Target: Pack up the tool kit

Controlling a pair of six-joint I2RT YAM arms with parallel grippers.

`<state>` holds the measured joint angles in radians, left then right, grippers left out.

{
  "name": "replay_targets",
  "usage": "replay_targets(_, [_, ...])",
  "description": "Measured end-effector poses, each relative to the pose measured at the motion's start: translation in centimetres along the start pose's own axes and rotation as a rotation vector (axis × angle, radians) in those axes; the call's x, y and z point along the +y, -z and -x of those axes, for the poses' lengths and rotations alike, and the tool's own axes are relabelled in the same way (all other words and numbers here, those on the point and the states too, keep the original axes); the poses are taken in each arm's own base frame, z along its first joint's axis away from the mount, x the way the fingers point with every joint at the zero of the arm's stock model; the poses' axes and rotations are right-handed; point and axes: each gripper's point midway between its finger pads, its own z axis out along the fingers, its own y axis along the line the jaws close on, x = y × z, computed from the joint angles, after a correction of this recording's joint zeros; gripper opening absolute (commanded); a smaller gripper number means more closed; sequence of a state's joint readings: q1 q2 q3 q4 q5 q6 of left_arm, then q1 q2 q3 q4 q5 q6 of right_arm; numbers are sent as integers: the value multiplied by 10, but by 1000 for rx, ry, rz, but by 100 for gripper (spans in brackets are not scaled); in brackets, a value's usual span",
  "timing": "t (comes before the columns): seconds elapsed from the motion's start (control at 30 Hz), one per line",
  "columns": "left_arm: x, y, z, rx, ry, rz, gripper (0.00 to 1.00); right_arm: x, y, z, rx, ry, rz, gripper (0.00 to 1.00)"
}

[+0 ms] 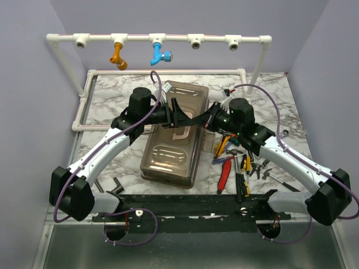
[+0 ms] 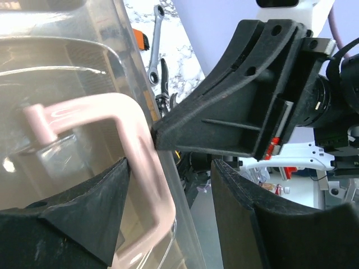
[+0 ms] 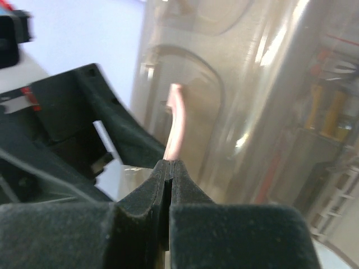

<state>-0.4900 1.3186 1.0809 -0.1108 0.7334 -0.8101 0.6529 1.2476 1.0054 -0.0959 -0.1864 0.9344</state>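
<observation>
Trouble spot, mid-frame: your left gripper [image 2: 171, 185] gaped around pink handle [image 2: 90, 112]; right gripper [image 3: 170, 168] pinched closed, empty. Fingers could bump; toolbox [image 1: 168, 162] could slide.

Toolbox [image 1: 168, 162]: lid [image 1: 188, 98] smoky translucent brown; handle [image 2: 140, 168] on top pale pink. Table [image 1: 112, 101] under the toolbox: white marble pattern with grey veining. Tools [image 1: 227, 168] right of the toolbox: handles red, yellow and black, metal parts silver-grey. Pipe frame [image 1: 174, 38] behind the toolbox: white, with an orange fitting [image 1: 118, 56] and a blue fitting [image 1: 159, 54] hanging from its top bar. Left arm [image 1: 106, 148] and right arm [image 1: 286, 157], on either side of the toolbox: white links, black joints. Cables [image 1: 160, 84] along both arms: purple. Walls [image 1: 314, 45] beyond the toolbox: plain pale lilac-grey.
</observation>
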Motion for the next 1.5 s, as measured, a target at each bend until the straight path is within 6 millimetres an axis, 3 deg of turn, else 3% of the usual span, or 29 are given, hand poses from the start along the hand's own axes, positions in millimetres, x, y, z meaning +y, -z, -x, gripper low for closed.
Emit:
replay_targets(0.17, [-5,-1,-2,7,-5,-37,60,27,0,1,-6,-22,137,1])
replay_targets(0.37, [-4,1,-2,9,10,-47,40,29,-1,2,-12,-37,170,1])
replay_targets(0.6, [2,0,-6,14,29,-38,32,33,15,7,-63,-15,140,1])
replay_targets(0.9, [4,6,-2,9,64,-43,20,44,68,64,-309,83,5,9])
replay_targets(1.0, [2,11,1,14,73,-40,20,30,74,71,-339,116,-78,20])
replay_targets(1.07, [1,15,3,12,76,-36,20,15,74,68,-333,136,-142,37])
replay_targets(1.33, [-6,42,17,-42,68,-17,20,-53,61,35,-242,193,-333,72])
replay_targets(1.5, [-6,51,22,-62,71,-11,20,-84,47,18,-181,209,-413,76])
